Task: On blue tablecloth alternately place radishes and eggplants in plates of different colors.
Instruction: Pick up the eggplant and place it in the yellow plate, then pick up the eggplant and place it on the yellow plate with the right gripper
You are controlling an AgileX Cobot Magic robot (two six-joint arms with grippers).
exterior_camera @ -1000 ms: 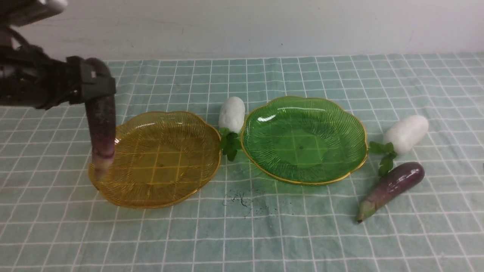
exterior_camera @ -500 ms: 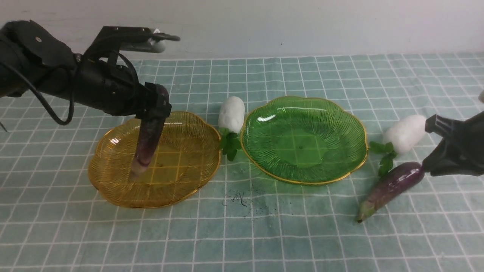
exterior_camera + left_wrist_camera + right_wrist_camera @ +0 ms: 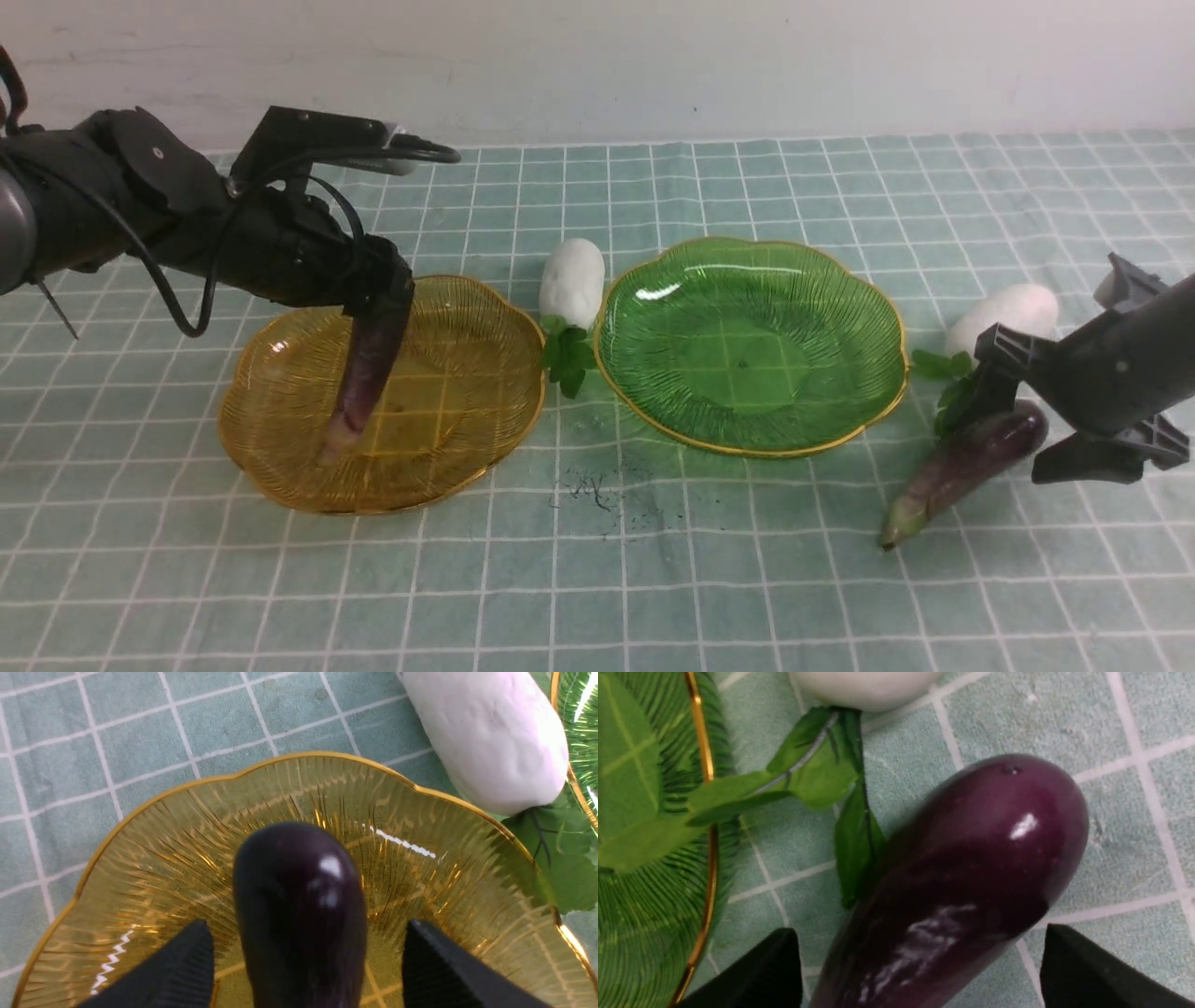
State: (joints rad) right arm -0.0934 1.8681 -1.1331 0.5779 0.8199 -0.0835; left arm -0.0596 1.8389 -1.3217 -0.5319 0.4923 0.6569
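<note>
Here I am over the amber-yellow, ribbed, scalloped glass-like plate [image 3: 439,457], and my left gripper [image 3: 308,947] has its fingers spread, one to each side of a long, slim, dark purple eggplant [image 3: 372,355]. That eggplant slants down within the plate, its pale stem end toward the plate's near side; whether it touches the bottom I cannot tell.

Over on my right, my right gripper [image 3: 920,961] is spread too, its fingers on either side of the second purple eggplant [image 3: 962,467], glossy, with a greenish stem end, lying on the pale teal cloth with white grid lines [image 3: 747,569]. Just beyond it sits a stubby white oval radish [image 3: 1008,317], its green leaves reaching to the gold rim of the bright green ribbed plate [image 3: 752,364]. The other white radish [image 3: 572,280], leaves toward me, lies on the cloth between the two plates.
</note>
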